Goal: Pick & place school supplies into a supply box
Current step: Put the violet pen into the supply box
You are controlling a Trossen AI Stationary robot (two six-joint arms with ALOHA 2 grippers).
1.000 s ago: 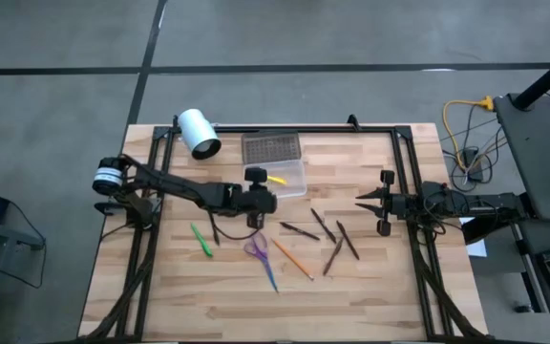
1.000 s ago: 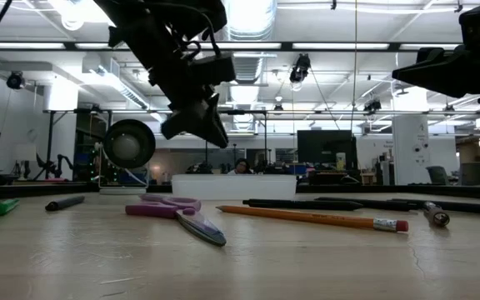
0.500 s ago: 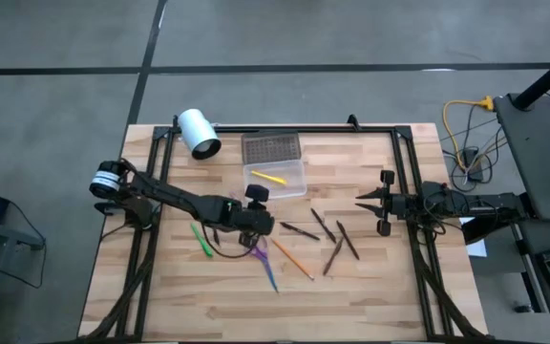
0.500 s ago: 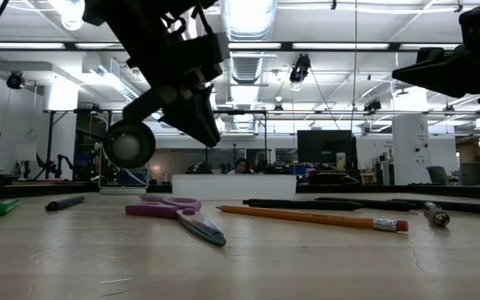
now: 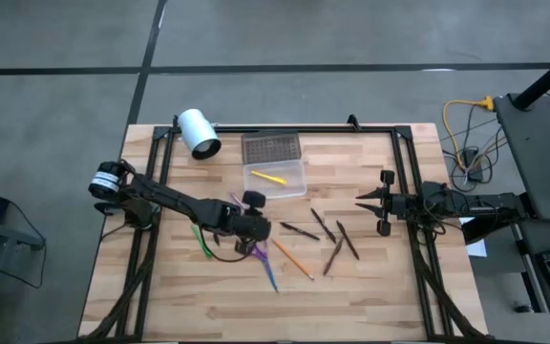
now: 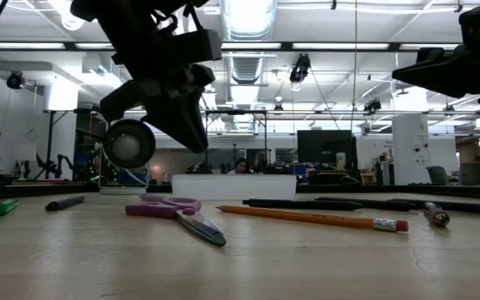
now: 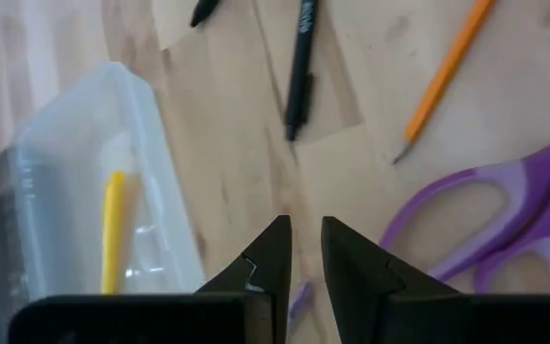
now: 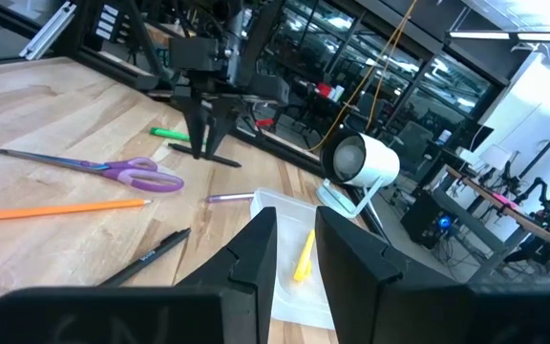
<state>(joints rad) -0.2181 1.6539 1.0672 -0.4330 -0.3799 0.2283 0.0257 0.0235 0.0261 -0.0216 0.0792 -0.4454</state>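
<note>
Hovering above the table, left gripper [image 7: 301,250]: fingers a narrow slit apart, holding nothing, poised near the purple scissors [image 5: 259,250]. Right gripper [image 8: 294,239]: waiting at the table's right edge, likewise slightly parted and empty. Scissors: judged light, rigid, flat-lying; best pinched across the handle loops or the pivot. Supply box [image 5: 276,178]: clear, open, holding one yellow pen [image 7: 113,227]. Remaining pens and pencils scattered just beside.
</note>
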